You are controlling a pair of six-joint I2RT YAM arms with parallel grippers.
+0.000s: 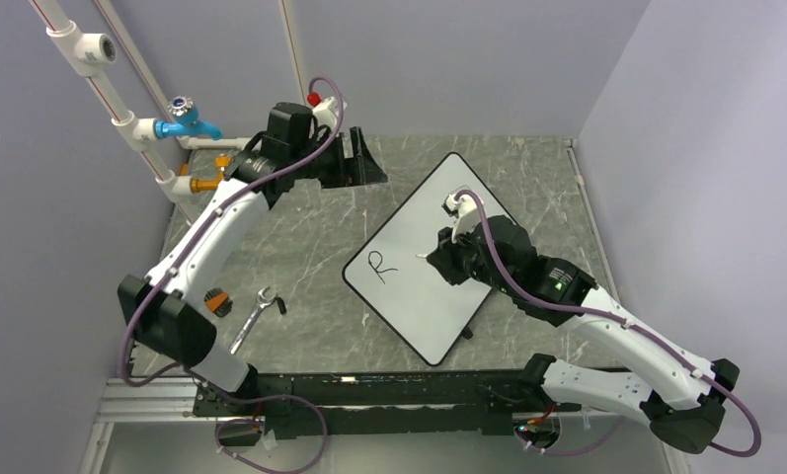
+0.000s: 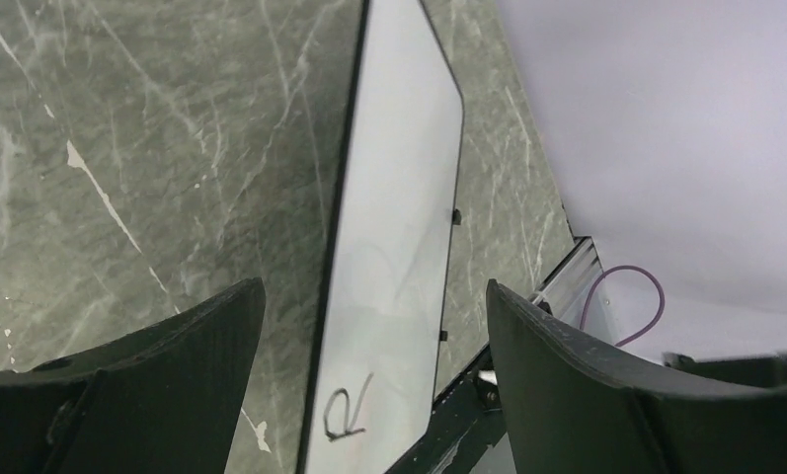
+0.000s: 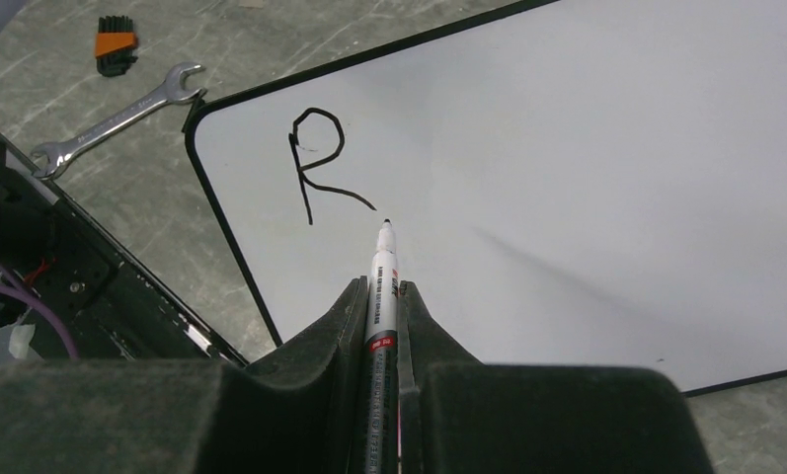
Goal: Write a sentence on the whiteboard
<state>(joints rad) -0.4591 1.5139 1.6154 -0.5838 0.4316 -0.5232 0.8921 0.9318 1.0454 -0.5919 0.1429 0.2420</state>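
The whiteboard (image 1: 438,222) lies tilted on the table, right of centre; it also shows in the left wrist view (image 2: 394,197) and the right wrist view (image 3: 587,168). Of the sentence only a black letter "R" (image 1: 380,266) stands near its near-left corner, also in the right wrist view (image 3: 315,158) and the left wrist view (image 2: 342,413). My right gripper (image 3: 384,296) is shut on a white marker (image 3: 382,272); its tip is just right of the R's leg, at or just above the board. My left gripper (image 2: 374,326) is open and empty, raised just left of the board's far corner.
A steel wrench (image 1: 253,318) and a small orange-and-black block (image 1: 216,301) lie on the marble table (image 1: 300,237) left of the board; both show in the right wrist view, the wrench (image 3: 113,118) and the block (image 3: 116,44). White pipes with a blue tap (image 1: 187,123) stand far left. Walls close in the sides.
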